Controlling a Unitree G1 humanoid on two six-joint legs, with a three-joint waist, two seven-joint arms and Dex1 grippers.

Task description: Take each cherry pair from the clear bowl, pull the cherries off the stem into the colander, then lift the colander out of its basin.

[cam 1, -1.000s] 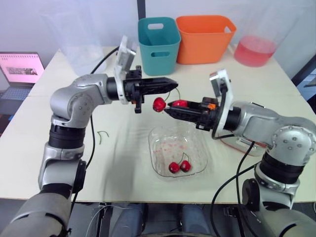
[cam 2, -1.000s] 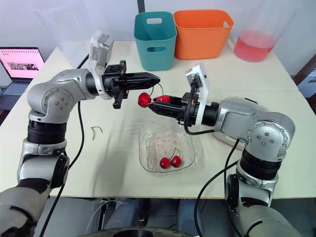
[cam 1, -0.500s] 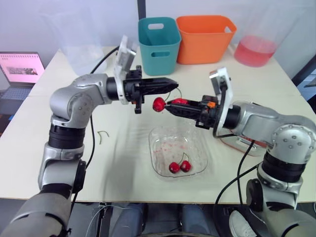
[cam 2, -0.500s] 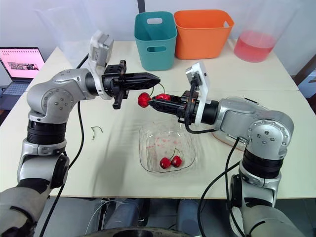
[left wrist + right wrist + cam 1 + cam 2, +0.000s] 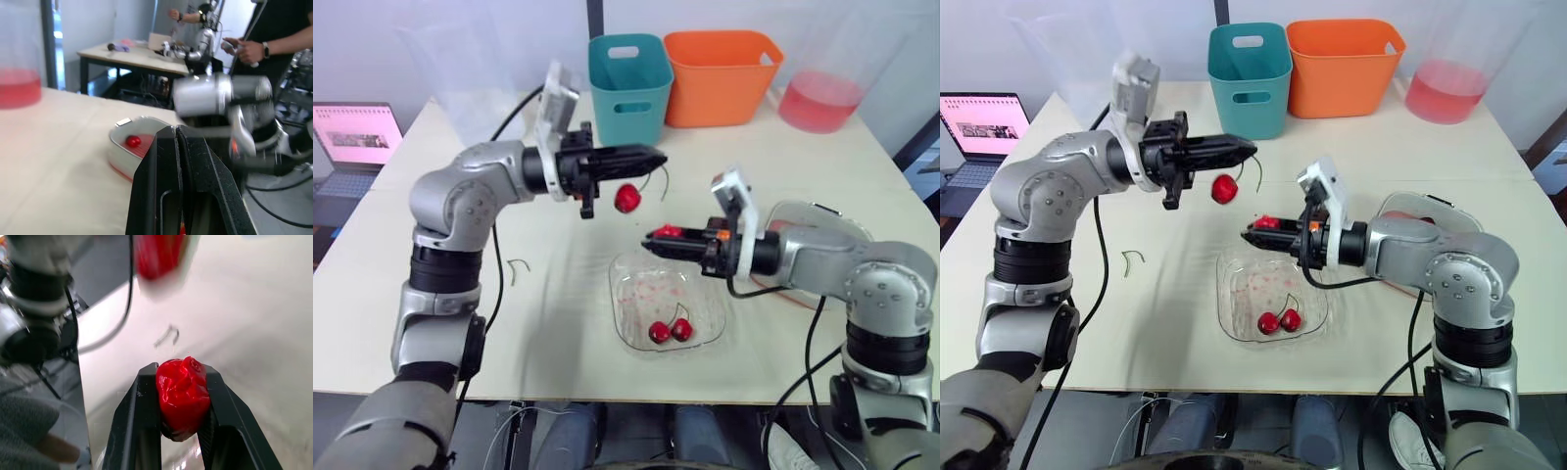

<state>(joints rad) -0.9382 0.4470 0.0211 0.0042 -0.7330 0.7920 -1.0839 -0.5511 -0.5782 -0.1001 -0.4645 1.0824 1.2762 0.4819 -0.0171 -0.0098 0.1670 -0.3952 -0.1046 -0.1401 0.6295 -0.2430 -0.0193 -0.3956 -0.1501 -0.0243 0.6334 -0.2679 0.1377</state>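
Note:
My left gripper (image 5: 659, 157) is shut on a green stem (image 5: 664, 182), held in the air over the table. One red cherry (image 5: 627, 199) hangs from that stem. Lower and to the right, my right gripper (image 5: 650, 238) is shut on a single cherry (image 5: 182, 394), above the clear bowl (image 5: 623, 266). The two grippers are apart. A cherry pair (image 5: 670, 331) lies in the bowl. The red colander sits in its white basin (image 5: 1422, 209) under my right forearm, partly hidden; a cherry (image 5: 132, 141) lies inside.
A teal bin (image 5: 627, 73) and an orange bin (image 5: 721, 64) stand at the back. A clear tub with pink liquid (image 5: 819, 98) is back right. A laptop (image 5: 352, 137) sits far left. A loose stem (image 5: 517, 266) lies on the table. A person (image 5: 274, 39) stands beyond.
My right gripper has dropped down and away from the left one, taking its cherry off the stem. The left gripper has risen slightly, with the other cherry still hanging.

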